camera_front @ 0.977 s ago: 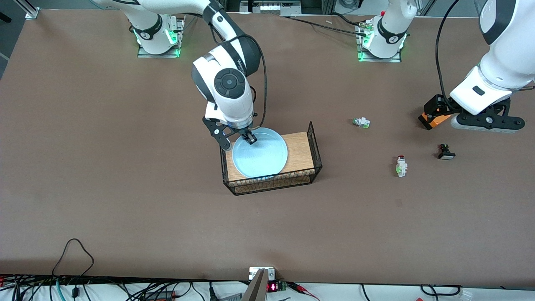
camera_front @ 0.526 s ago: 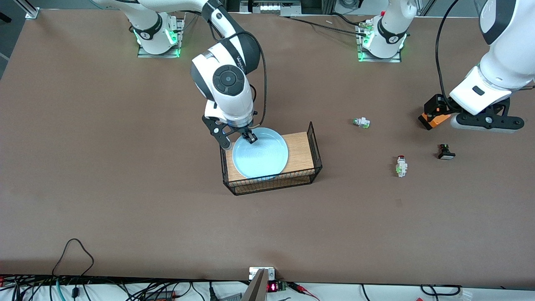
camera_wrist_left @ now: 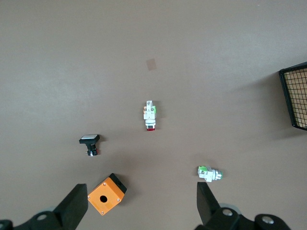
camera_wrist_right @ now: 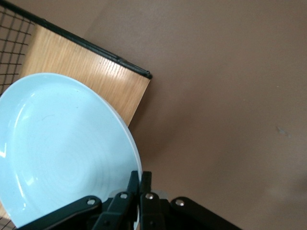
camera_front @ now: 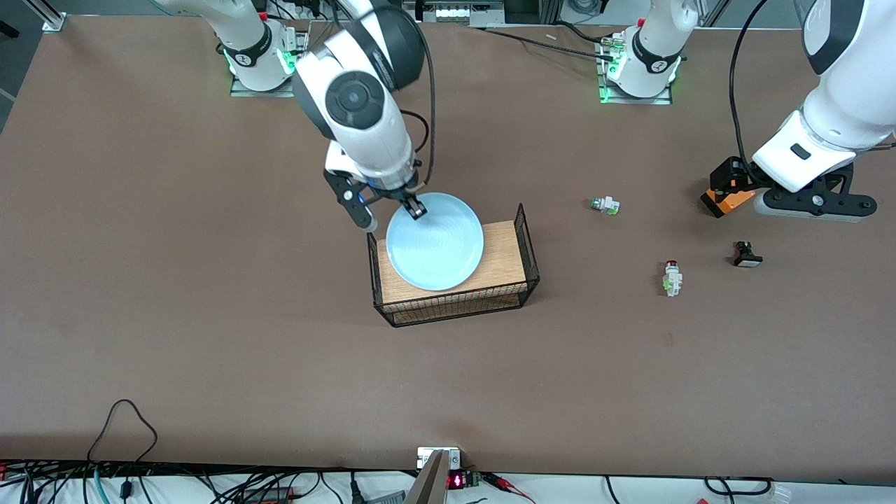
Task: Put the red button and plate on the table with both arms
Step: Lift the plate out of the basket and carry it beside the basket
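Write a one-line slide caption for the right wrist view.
Right gripper shut on the rim of the pale blue plate, holding it above the wooden shelf.

You get bright, even light from above in all three views. The table (camera_front: 210,315) is matte and shows a soft sheen in patches. Shadows are soft and short: a faint one lies under the rack (camera_front: 455,308), and in the right wrist view a darker one falls on the table beside the wooden shelf (camera_wrist_right: 91,72). The plate (camera_wrist_right: 62,153) carries a mild sheen near its rim. You see a light streak on the shelf's wood. The front view is sharp. In the left wrist view, the small switches look sharp and throw thin shadows.
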Action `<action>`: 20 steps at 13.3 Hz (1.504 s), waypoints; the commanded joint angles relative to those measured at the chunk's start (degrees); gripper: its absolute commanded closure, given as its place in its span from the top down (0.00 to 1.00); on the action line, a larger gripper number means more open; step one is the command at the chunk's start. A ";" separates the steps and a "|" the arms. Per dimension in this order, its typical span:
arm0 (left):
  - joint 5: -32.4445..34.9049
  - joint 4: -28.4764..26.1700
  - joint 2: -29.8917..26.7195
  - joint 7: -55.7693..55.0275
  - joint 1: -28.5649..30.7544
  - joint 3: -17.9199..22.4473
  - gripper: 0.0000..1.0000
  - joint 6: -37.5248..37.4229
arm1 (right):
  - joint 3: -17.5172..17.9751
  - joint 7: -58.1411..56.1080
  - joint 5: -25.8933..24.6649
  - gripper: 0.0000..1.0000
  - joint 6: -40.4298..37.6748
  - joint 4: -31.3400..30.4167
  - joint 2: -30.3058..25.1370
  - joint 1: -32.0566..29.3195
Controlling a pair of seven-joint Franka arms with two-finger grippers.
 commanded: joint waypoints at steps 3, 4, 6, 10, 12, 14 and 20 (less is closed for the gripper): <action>-0.73 2.21 0.47 -1.10 -0.45 -0.81 1.00 -2.66 | -1.65 -0.27 3.14 0.00 -8.01 1.20 -4.26 -1.66; -0.73 2.13 0.38 -1.62 -0.45 -0.89 1.00 -2.75 | -1.83 -0.45 3.14 0.00 -9.77 1.29 -5.31 -2.01; -0.65 2.22 0.47 -1.98 -0.45 -1.07 1.00 -2.83 | -1.83 -5.34 3.14 0.00 -15.21 2.86 -7.16 -3.76; -0.65 2.22 0.47 -1.98 -0.45 -1.16 1.00 -2.83 | -2.89 -32.35 -1.14 0.00 -24.46 5.60 -8.57 -9.64; -0.65 2.22 0.47 -1.98 -0.45 -1.16 1.00 -2.83 | -2.89 -50.03 -5.28 0.00 -24.65 3.32 -9.36 -13.42; -0.65 2.22 0.38 -1.98 -0.45 -1.16 1.00 -2.83 | -2.89 -63.59 -7.13 0.00 -23.68 1.21 -9.72 -18.60; -0.65 2.22 0.47 -1.98 -0.45 -1.25 1.00 -2.83 | -2.89 -88.92 -7.58 0.00 -8.16 -10.73 -9.98 -31.44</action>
